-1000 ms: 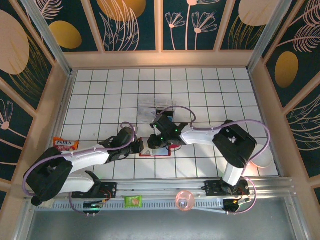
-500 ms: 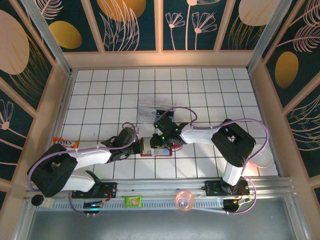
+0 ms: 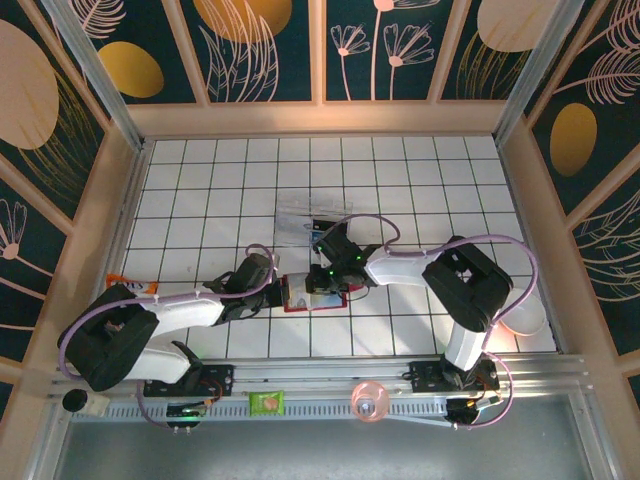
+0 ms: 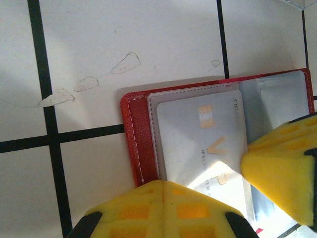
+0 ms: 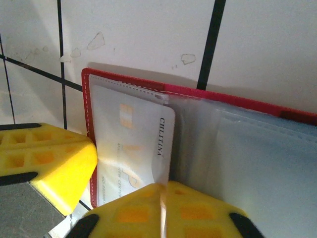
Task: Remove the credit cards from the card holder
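Red leather-look card holder [image 3: 335,301] lies open on the white tiled table [image 3: 200,190], just toward 6 o'clock of its centre, with a pale card [image 4: 198,134] in its clear sleeve. Left gripper [image 4: 163,196] meets it from 9 o'clock and right gripper [image 5: 163,193] from 2 o'clock. Each has its yellow tips pressed together at the card's edge, and I cannot tell whether either pinches it.

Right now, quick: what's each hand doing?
Left hand: closed, tips against the card holder; whether it's gripped cannot be told.
Right hand: closed at the edge of the credit card; grip cannot be told.
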